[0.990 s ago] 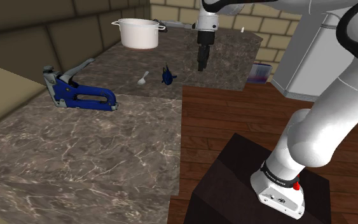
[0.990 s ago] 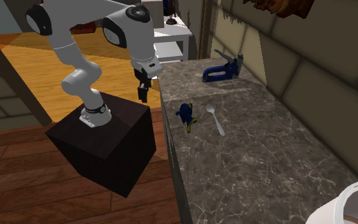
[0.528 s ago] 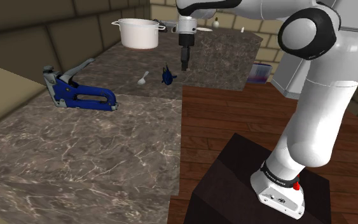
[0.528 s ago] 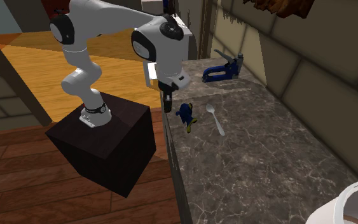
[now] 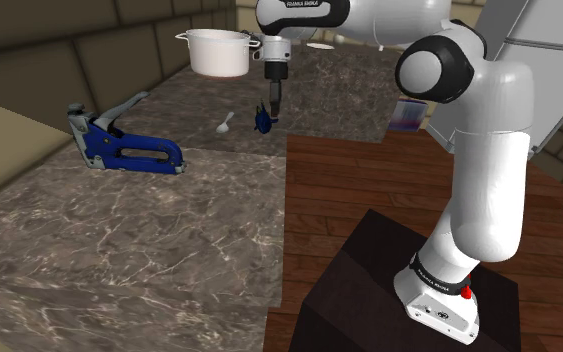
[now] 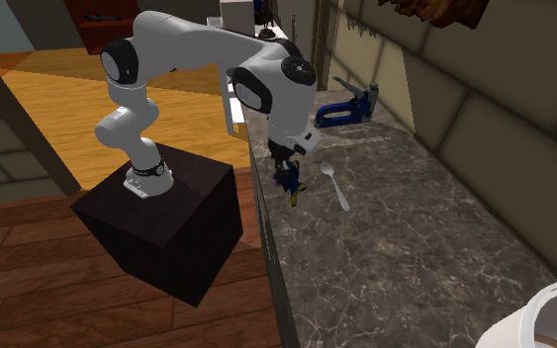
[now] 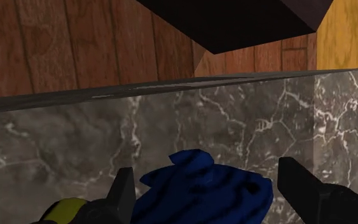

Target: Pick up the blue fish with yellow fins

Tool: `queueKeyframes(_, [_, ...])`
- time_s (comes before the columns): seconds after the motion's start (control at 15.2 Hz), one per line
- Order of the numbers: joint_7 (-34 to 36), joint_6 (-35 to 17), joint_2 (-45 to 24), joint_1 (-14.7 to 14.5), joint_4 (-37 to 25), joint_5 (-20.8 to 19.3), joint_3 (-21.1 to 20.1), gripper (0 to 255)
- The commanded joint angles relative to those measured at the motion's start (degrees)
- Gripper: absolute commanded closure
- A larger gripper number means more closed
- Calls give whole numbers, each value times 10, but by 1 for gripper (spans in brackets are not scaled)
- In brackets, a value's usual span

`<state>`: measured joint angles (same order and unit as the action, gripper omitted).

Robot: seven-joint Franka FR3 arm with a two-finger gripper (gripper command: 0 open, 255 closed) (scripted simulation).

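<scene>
Fish (image 7: 203, 184) lies on desk (image 6: 415, 257), just beside spoon (image 6: 335, 185), near desk edge. Fingers (image 7: 125, 191) spread wide, straddling blue body, no grip yet; likely placed so closing pinches body along its length.

The shoulder view looks from beside the dark stand (image 5: 361, 290), down along the marble counter (image 5: 119, 240) toward a white pot (image 5: 219, 52); the second exterior view faces back from the pot's end; both share the counter and blue stapler (image 5: 134, 150); the wrist view sits close over the blue fish (image 7: 203, 188), facing the counter's edge and wooden floor (image 7: 75, 44).
</scene>
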<state>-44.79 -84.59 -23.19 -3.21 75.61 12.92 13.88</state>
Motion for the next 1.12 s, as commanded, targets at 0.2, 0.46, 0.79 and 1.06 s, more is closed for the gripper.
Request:
queueKeyframes(0.2, [-6, -36, 3, -3, 39, 0, 0, 0])
queueKeyframes(0.46, [-6, -37, 4, -3, 41, -1, 0, 255])
queueKeyframes(0.79, [-6, -37, 4, -3, 42, -1, 0, 255])
queueKeyframes(1.06, [-4, -21, 2, -2, 23, 0, 0, 255])
